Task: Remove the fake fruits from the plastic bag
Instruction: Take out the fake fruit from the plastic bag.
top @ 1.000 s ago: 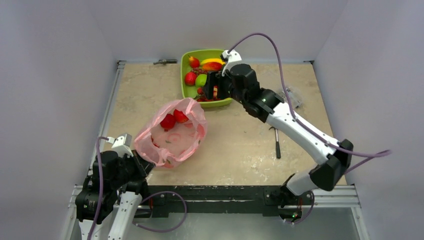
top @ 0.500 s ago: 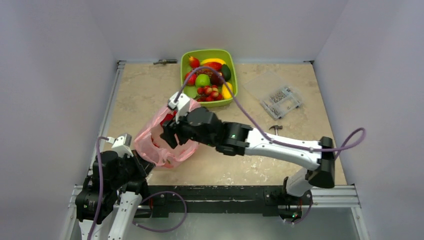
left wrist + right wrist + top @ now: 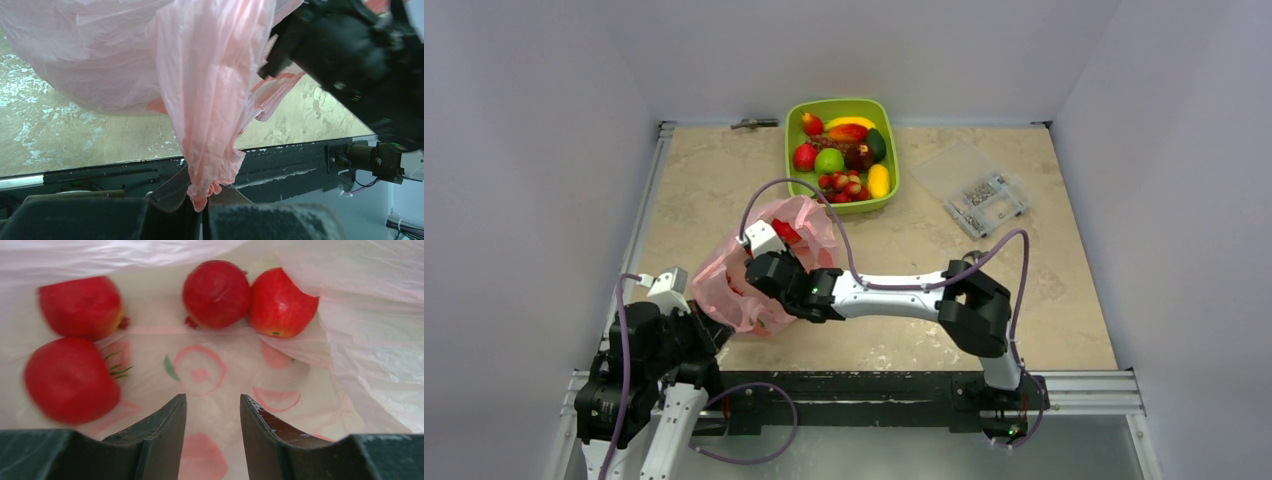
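The pink plastic bag (image 3: 812, 222) lies at the table's near left with its mouth open. My left gripper (image 3: 712, 328) is shut on a bunched edge of the bag (image 3: 210, 90), pinched between its fingers (image 3: 200, 200). My right gripper (image 3: 746, 272) reaches inside the bag, open and empty (image 3: 210, 410). Several red fake fruits lie on the bag's floor (image 3: 375, 340) ahead of it: two at the left (image 3: 80, 307) (image 3: 70, 380) and two touching at the far middle (image 3: 216, 294) (image 3: 280, 302). One red fruit (image 3: 786, 235) shows at the bag's mouth.
A lime-green tray (image 3: 792, 150) at the back holds several fruits, a banana and an avocado. A clear box of screws (image 3: 981, 190) lies at the back right. The black rail (image 3: 300, 170) runs along the table's near edge.
My right arm has swung from over the green tray to the bag and pushed its gripper into it. The left gripper has stayed shut on the bag's edge.
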Controlling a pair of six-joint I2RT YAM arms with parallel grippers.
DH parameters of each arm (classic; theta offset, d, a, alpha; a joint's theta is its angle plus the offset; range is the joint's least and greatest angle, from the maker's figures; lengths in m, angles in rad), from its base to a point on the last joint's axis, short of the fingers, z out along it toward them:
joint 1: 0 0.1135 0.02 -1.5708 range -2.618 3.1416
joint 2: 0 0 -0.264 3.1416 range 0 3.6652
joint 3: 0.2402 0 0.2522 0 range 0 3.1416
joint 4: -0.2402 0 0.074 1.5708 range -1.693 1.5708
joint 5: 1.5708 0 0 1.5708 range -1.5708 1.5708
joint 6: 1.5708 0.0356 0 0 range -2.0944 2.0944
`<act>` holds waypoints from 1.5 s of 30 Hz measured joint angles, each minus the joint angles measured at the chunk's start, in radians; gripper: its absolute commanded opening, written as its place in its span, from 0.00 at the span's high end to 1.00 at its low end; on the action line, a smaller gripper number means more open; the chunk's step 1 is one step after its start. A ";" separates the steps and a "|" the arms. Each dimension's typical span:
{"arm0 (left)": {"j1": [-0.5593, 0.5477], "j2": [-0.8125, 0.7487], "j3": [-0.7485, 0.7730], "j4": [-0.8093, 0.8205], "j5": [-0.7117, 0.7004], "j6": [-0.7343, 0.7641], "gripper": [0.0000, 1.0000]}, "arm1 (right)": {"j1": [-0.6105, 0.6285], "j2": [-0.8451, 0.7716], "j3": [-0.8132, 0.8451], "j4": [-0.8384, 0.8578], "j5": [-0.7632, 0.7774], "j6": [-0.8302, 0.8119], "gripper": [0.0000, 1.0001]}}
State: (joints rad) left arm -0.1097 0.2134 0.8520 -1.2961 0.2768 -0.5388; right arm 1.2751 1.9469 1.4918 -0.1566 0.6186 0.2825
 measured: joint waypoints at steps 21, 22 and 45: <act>0.000 0.000 0.000 0.000 0.000 0.000 1.00 | -0.186 0.222 0.087 0.254 0.115 -0.031 0.32; 0.000 0.000 0.000 0.000 0.001 0.000 1.00 | -0.188 0.226 0.095 0.257 0.111 -0.034 0.31; 0.000 0.003 -0.012 0.001 0.018 0.001 1.00 | -0.240 0.421 0.248 0.284 0.066 -0.070 0.56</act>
State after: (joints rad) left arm -0.1097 0.2165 0.8402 -1.2953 0.2947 -0.5377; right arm 1.0355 2.3676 1.7397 0.1272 0.6842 0.2123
